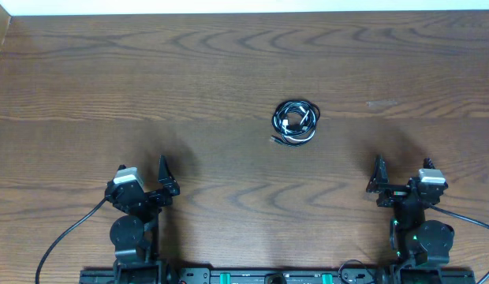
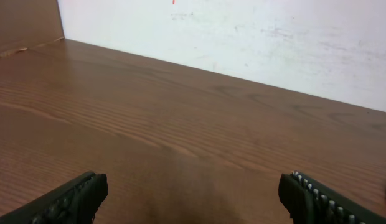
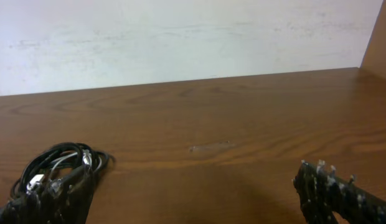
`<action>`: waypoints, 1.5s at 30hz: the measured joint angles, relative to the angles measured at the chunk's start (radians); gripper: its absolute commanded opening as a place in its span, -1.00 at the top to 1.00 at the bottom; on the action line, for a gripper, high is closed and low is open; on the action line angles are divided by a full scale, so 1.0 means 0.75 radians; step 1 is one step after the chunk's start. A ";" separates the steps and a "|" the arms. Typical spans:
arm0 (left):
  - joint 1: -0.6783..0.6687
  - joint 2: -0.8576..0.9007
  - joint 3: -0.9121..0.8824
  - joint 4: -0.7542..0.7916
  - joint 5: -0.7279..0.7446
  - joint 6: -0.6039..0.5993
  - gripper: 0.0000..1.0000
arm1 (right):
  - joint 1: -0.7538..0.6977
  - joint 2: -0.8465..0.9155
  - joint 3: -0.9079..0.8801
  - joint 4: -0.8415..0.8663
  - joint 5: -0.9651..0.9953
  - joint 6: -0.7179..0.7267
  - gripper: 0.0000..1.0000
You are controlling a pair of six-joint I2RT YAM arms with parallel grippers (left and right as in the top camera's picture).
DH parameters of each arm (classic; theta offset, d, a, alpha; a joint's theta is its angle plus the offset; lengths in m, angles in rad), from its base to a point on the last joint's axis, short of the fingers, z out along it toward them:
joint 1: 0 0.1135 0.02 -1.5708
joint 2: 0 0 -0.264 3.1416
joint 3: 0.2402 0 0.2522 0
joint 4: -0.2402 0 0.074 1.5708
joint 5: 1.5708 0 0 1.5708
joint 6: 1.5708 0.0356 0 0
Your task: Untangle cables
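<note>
You'll find the cables (image 1: 295, 124) right of centre in the overhead view, wound into a small, roughly round coil with no clear long axis. One loose end pokes toward the lower left. The coil lies flat on the table (image 1: 110, 79), and nothing is touching it. Your right gripper (image 3: 174, 204) is nearer, at the lower right. Its jaws are spread wide and hold nothing, and the coil shows past its left finger. Your left gripper (image 2: 193, 202), at the lower left, is well apart from the coil, with jaws equally wide over bare wood.
</note>
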 measured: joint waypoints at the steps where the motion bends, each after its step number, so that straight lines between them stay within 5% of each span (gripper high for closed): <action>1: 0.000 0.000 0.000 0.000 0.000 0.001 -0.87 | 0.000 0.000 0.000 0.000 0.000 0.000 -0.99; 8: 0.000 0.000 0.001 -0.001 0.026 -0.020 -0.87 | 0.000 0.000 0.000 0.000 -0.057 0.056 -0.99; 14: 0.000 0.000 0.001 0.020 0.319 -0.041 -0.88 | 0.000 0.001 0.000 0.010 -0.202 0.205 -0.99; 21: 0.000 0.000 0.002 0.040 0.638 -0.251 -0.87 | 0.000 0.041 0.000 0.038 -0.394 0.384 -0.99; 28: 0.000 0.187 0.174 -0.168 0.768 -0.311 -0.87 | 0.000 0.188 0.131 0.117 -0.613 0.410 -0.99; 32: 0.000 0.510 0.548 -0.306 0.846 -0.328 -0.88 | 0.000 0.541 0.520 -0.095 -0.716 0.397 -0.99; 38: -0.013 1.024 1.091 -0.855 0.969 -0.297 -0.87 | 0.034 1.237 1.170 -0.701 -0.924 0.270 -0.99; 45: -0.020 1.266 1.163 -1.043 1.138 -0.208 -0.88 | 0.076 1.750 1.297 -0.867 -1.076 0.039 -0.98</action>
